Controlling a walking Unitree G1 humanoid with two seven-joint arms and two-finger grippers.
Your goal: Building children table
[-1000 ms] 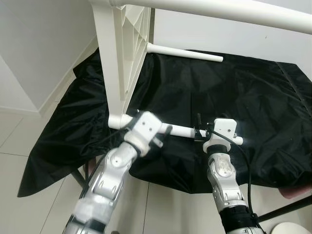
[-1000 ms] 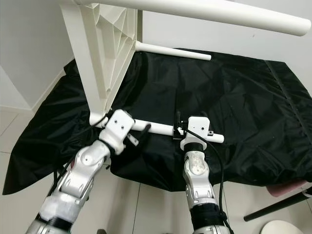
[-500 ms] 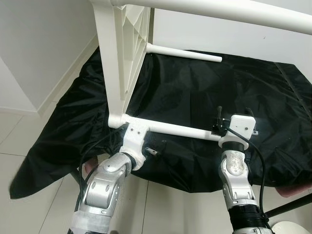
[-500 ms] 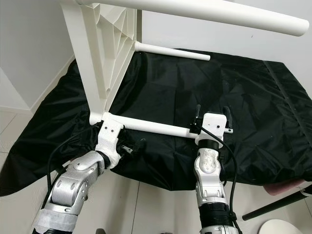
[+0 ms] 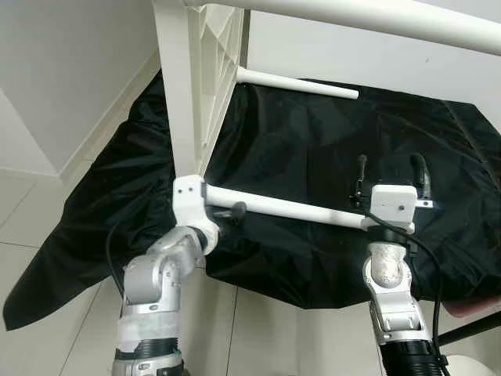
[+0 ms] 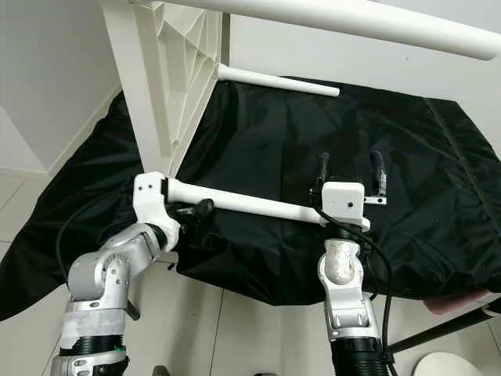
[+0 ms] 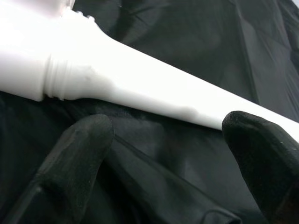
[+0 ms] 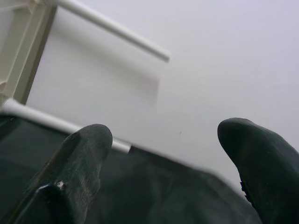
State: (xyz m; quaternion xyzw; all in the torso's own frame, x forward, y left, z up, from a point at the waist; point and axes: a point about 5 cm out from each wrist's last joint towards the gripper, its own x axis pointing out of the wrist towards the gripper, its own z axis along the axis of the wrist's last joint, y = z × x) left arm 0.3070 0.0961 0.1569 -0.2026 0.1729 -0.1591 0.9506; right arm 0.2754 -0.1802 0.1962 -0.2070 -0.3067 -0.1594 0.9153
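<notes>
Left eye view — table: the white children's table (image 5: 192, 86) lies on its side on a black cloth (image 5: 313, 141), its top standing upright at the cloth's left end.
Left eye view — near leg: the near leg (image 5: 290, 210) runs from the table's lower corner out to the right, above the cloth's front edge.
Left eye view — far leg: a second leg (image 5: 301, 83) sticks out behind the near one, over the cloth's back edge.
Left eye view — upper leg: a third leg (image 5: 360, 16) crosses high above the near one.
Left eye view — left gripper: the left gripper (image 5: 227, 213) sits at the near leg's base, beside the table's corner.
Right eye view — right gripper: the right gripper (image 6: 350, 174) points up just behind the near leg's free end, fingers spread wide, grasping nothing.
Left wrist view — jaws: both black fingertips (image 7: 81, 140) stand wide apart just beside the near leg's threaded collar, over the cloth, not clamping it.
Right wrist view — jaws: fingertips (image 8: 86, 149) parted, with wall, a far leg's end and the black cloth between them.
</notes>
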